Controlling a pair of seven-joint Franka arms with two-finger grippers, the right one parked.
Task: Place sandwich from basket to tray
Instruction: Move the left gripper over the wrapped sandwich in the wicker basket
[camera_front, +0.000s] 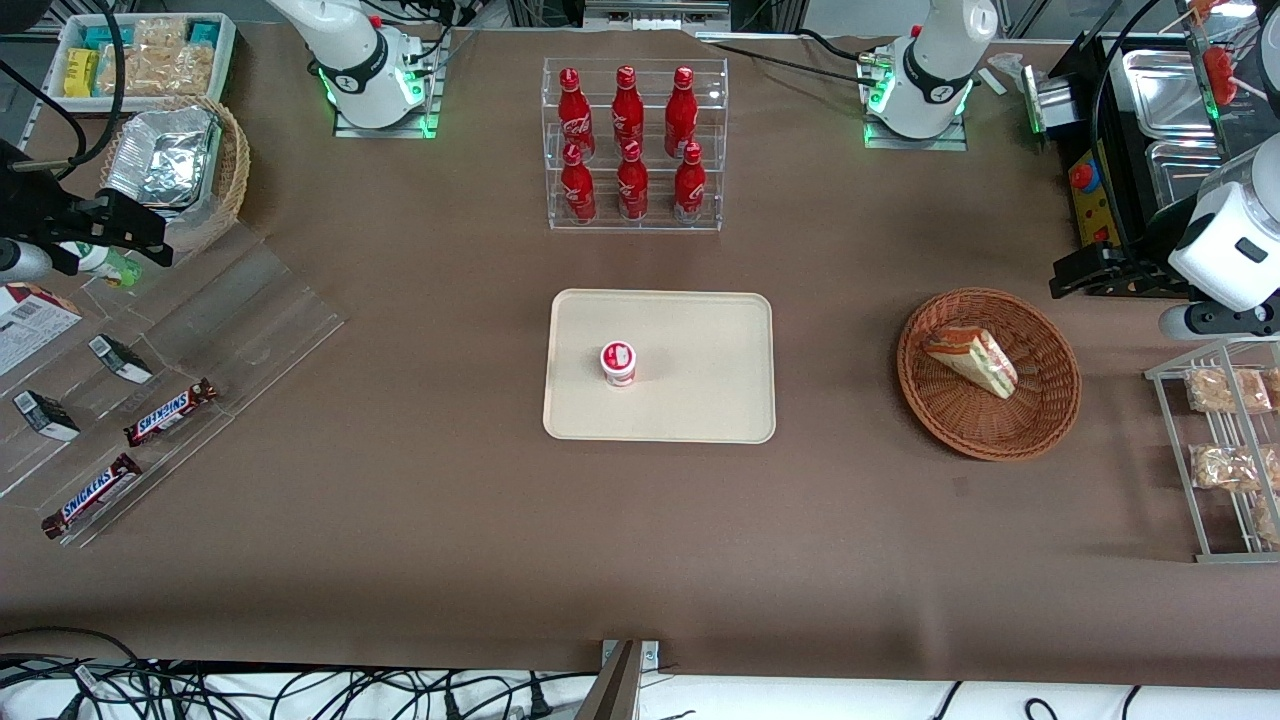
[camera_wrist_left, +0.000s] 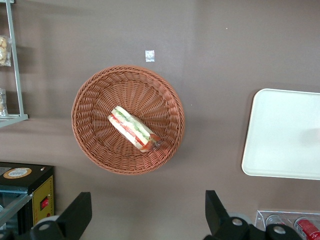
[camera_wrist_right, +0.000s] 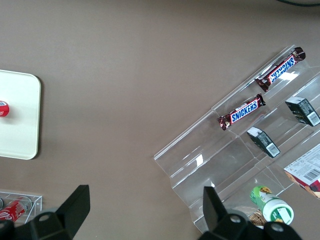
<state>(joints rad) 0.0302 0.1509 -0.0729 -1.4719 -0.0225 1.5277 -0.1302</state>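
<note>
i see the gripper with its fingers spread wide, high above the basket with nothing over the sandwich. bare cloth runs from basket to tray; only a small red-lidded cup stands on it.

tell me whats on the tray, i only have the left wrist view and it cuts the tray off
Observer: A small red-and-white cup stands on the tray, on the half toward the parked arm's end of the table.
Operator: ok, is there free tray space closer to the basket
Observer: Yes. The half of the tray nearer the basket is bare; the sandwich lies inside the basket.
Operator: and where's the gripper compared to the basket
Observer: The gripper is open and holds nothing. In the front view the arm sits at the working arm's end of the table, farther from the front camera than the basket and not over it.
</note>
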